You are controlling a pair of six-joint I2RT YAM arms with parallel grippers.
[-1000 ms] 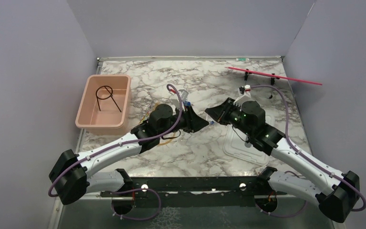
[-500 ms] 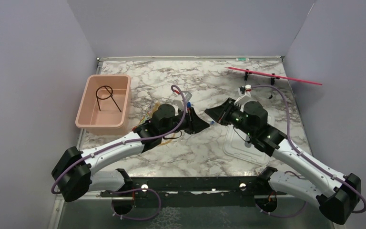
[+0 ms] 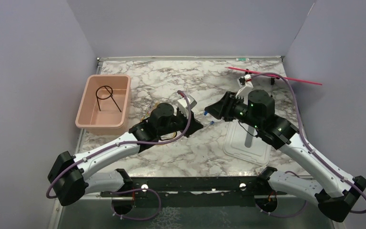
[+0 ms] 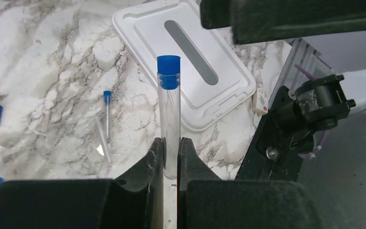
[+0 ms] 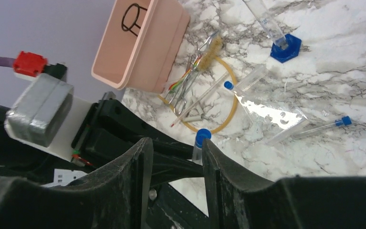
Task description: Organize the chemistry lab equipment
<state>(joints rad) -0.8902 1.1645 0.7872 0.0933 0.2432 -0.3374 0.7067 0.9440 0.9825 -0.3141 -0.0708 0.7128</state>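
1. On the marble tabletop (image 3: 190, 76), between two robot arms, the left pincer (image 4: 170, 143) is clamping a clear blue-capped tube (image 4: 170, 109) by its lower end. The tube is standing straight out from the fingers with its cap at the far tip.
2. The right pincer (image 5: 176, 145) is hanging just beside it with its jaws apart. From its own camera the tube's blue cap is showing in the gap between the fingers, and whether it is touching either one cannot be told.
3. Seen from above, the two pincers are facing each other almost tip to tip near the middle of the tabletop.
4. The pink tub (image 3: 83, 107) is sitting at the left side, with the black wire ring with stem (image 3: 106, 94) lying inside it.
5. Just beside the tub, the amber rubber tubing loop (image 5: 233, 112) is lying flat on the marble. The metal tongs (image 5: 190, 78) are resting partly across it.
6. Two loose tubes are lying on their sides near the loop, one (image 5: 248, 78) at its edge and the other (image 5: 321, 127) a little farther out.
7. The blue-based clear vial (image 5: 272, 29) is sitting on its hexagonal base beyond them, apart from the rest.
8. The white lid with grey slot (image 3: 236, 148) is lying flat on the right side, partly under the right arm.
9. A thin red rod (image 3: 286, 77) is resting on small black stands at the far right corner.
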